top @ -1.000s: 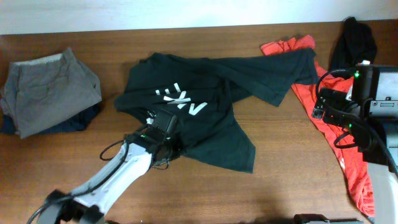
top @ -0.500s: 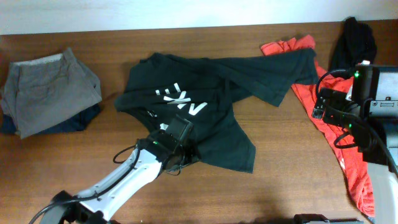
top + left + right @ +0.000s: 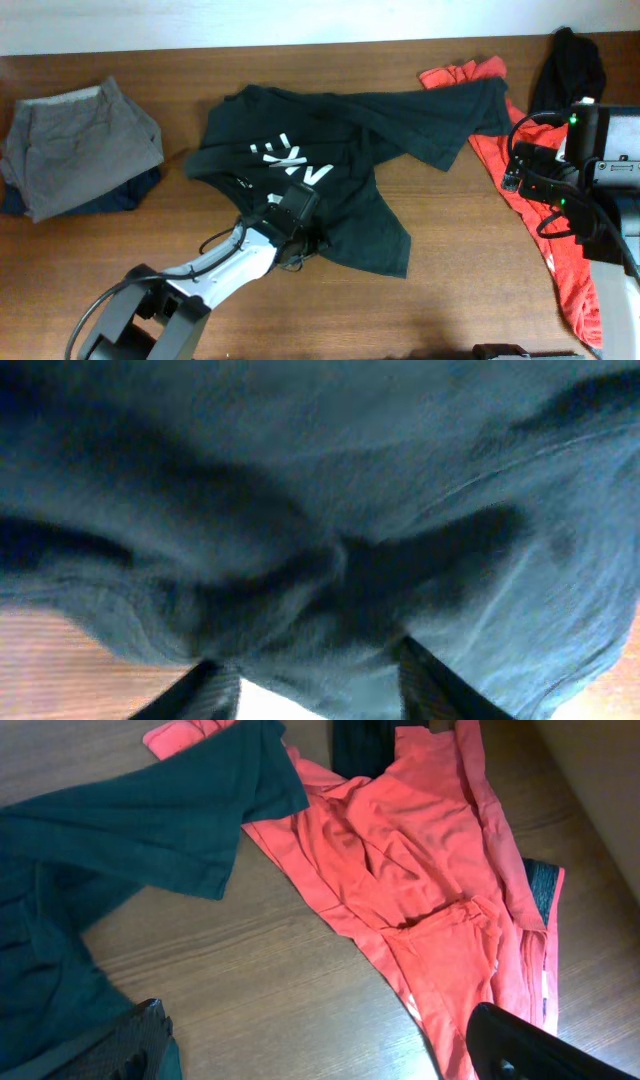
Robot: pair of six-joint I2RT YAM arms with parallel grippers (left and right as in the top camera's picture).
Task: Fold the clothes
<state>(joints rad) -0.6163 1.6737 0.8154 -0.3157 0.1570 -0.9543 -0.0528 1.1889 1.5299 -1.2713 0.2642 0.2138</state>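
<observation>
1. Mid-table [image 3: 450, 270], the black T-shirt [image 3: 340, 150] is lying spread out but rumpled, with its white lettering [image 3: 290, 158] facing up.
2. My left gripper [image 3: 297, 205] is sitting over the shirt's lower hem, just below the lettering.
3. Left wrist view: my fingers [image 3: 212, 685] are standing apart with their tips pushing into bunched black fabric. I'm seeing no cloth pinched between them.
4. My right gripper [image 3: 318, 1010] is hanging at the table's right side with its jaws spread wide, gripping nothing and pointing at bare wood.
5. The coral-red T-shirt [image 3: 400, 870] is lying crumpled along the right edge, running from the far side towards the near side.
6. The black T-shirt's right end is overlapping the red one's far corner.
7. The smaller black piece [image 3: 568, 65] is lying at the far right corner, touching the red shirt.
8. Far left, grey shorts [image 3: 80, 145] are resting folded on a dark blue garment [image 3: 120, 195], well apart from both grippers.
</observation>
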